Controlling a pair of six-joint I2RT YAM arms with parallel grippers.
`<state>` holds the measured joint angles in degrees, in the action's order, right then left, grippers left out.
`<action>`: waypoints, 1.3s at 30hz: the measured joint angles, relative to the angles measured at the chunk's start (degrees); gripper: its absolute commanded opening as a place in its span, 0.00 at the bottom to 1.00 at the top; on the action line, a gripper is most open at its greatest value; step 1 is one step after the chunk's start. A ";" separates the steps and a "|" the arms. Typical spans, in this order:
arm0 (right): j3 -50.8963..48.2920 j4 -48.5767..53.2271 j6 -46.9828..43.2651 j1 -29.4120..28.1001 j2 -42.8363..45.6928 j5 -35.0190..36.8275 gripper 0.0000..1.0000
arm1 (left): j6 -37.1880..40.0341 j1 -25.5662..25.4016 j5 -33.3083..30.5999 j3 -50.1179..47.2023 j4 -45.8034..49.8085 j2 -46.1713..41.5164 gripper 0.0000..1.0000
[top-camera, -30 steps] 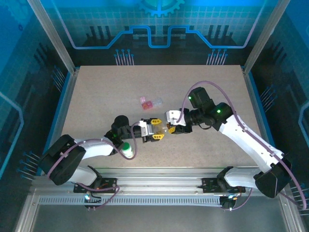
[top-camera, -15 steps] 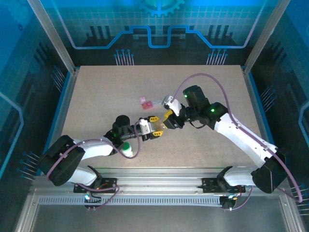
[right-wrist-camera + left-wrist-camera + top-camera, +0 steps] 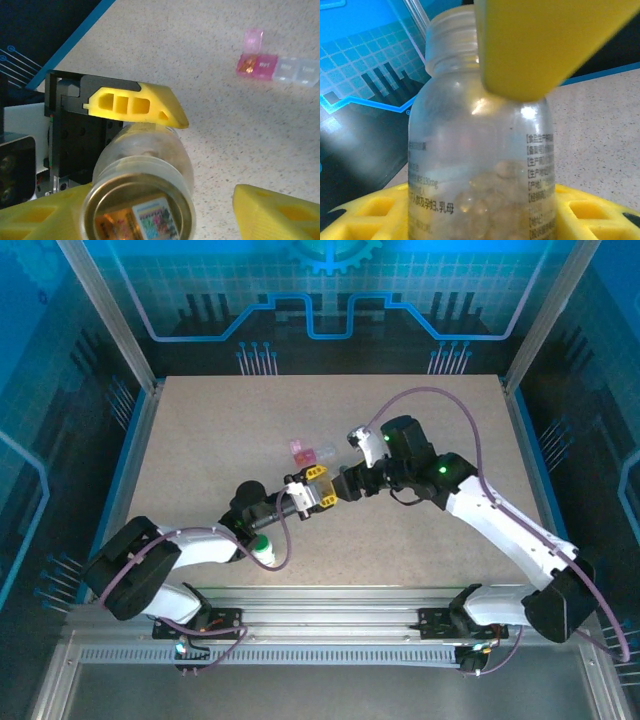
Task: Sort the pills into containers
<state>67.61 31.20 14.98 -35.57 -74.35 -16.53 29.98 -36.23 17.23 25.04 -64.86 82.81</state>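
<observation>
My left gripper (image 3: 316, 491) is shut on a translucent bottle (image 3: 475, 150) of pale round pills, one yellow finger (image 3: 545, 45) on each side of it. The bottle points its round mouth (image 3: 137, 210) at the right wrist camera. That mouth lies between the spread yellow fingers of my right gripper (image 3: 160, 212), which is open (image 3: 347, 486); its left finger looks close to the rim and the right one stands clear. A white bottle with a green cap (image 3: 262, 548) stands beside the left arm.
A pill organizer (image 3: 312, 452) with pink and clear compartments (image 3: 277, 67) lies on the speckled table just behind both grippers, one pink lid up and orange pills (image 3: 246, 64) in one cell. Metal frame posts and blue walls edge the table.
The right gripper moved back, close to the left gripper, and its fingers spread open at the bottle's mouth. The left gripper rose and moved slightly back with the bottle.
</observation>
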 measured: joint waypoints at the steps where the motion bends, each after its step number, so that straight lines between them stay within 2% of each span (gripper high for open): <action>1: -0.02 -0.20 0.83 0.00 -0.74 -0.48 0.74 | 0.00 -0.07 -0.11 0.00 -0.20 0.24 0.00; 6: -0.04 -1.73 4.33 0.00 -2.82 -2.21 0.72 | 0.07 -0.87 -0.13 0.00 -0.46 0.48 0.00; 8: -0.02 -2.23 5.29 0.00 -3.41 -3.04 0.65 | 0.15 -1.31 -0.35 0.00 -0.39 0.50 0.00; 11: 0.00 -2.78 6.25 -0.15 -4.09 -4.02 0.49 | 0.22 -1.51 -1.05 0.04 0.22 0.74 0.00; 12: 0.02 -2.78 6.12 -0.17 -4.17 -3.87 0.45 | 0.24 -1.51 -1.18 0.07 0.31 0.85 0.01; 15: 0.07 -2.75 6.32 -0.15 -4.15 -3.50 0.37 | 0.20 -1.57 -1.57 0.15 0.44 0.98 0.16; 16: 0.09 -2.73 6.12 -0.13 -4.15 -3.41 0.36 | 0.20 -1.62 -1.75 0.22 0.35 1.16 0.28; 18: 0.11 -2.56 5.99 0.00 -4.09 -3.10 0.33 | 0.20 -1.79 -2.10 0.31 -0.17 1.62 0.58; 19: 0.11 -2.43 5.92 0.02 -4.00 -3.04 0.33 | 0.17 -1.90 -2.40 0.33 -0.46 1.81 0.98; 24: 0.63 -0.35 5.51 3.89 -3.17 0.15 0.32 | 0.39 -2.19 -5.03 0.33 -3.91 2.47 0.99; 31: 9.40 3.78 -1.55 13.35 -5.99 13.57 0.31 | -1.55 -2.21 -11.96 0.15 -9.62 2.56 0.99; 36: 19.56 5.33 -8.33 18.64 -17.92 24.83 0.31 | -7.91 -2.21 -25.33 -0.87 -10.75 -0.31 0.99; 39: 27.89 7.45 -11.34 21.46 -27.98 28.30 0.32 | -13.40 -2.19 -34.36 -0.92 -6.12 -6.49 0.99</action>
<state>95.50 38.65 3.64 -14.11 -102.32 11.77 16.58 -38.41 -17.12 24.12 -70.98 76.31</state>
